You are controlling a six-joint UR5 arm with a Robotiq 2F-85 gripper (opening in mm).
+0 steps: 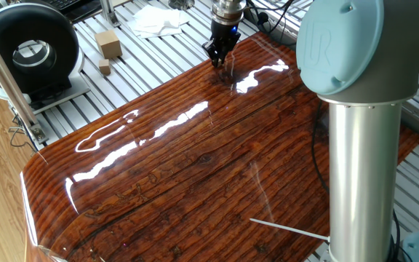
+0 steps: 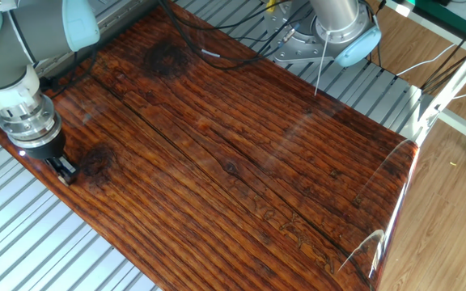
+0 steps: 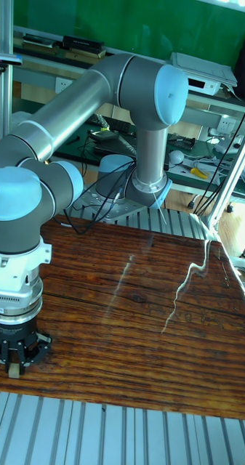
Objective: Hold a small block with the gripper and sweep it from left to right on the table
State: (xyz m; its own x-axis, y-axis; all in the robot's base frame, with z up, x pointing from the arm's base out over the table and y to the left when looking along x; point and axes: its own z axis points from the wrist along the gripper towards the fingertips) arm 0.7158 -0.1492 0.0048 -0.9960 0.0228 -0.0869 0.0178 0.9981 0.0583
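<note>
Tall view, near to far: slatted aluminium base (image 3: pixel 137 436) in front, then the near edge of the bench (image 3: pixel 137 305). End effector (image 3: pixel 15 367) sits at the bench's near-left corner, pointing straight down, fingers closed on the small block (image 3: pixel 14 373). The block shows as a light-tan bit pinched between the fingertips, right at the bench surface and just inside the near edge. Can't tell if it actually touches the wood. Silver wrist above it, then the grey and light-blue arm (image 3: pixel 78 102) runs up and back to its base (image 3: pixel 129 192), which is beyond the bench's far edge. The other fixed view puts the end effector (image 2: pixel 63 170) on the long edge of the bench (image 2: pixel 233 145) close to a corner, blue light on at the wrist; block not resolvable there. In one fixed view the end effector (image 1: pixel 219 58) is at the far end of the bench (image 1: pixel 195 167), tips down by the edge, block again too small to make out. Past that edge, on the slatted base: a second small tan cube (image 1: pixel 105 68), just beside a big tan box (image 1: pixel 108 42), both well apart from the end effector. White cloth (image 1: pixel 155 20) is further back, black round unit (image 1: pixel 31 51) off to the side.
</note>
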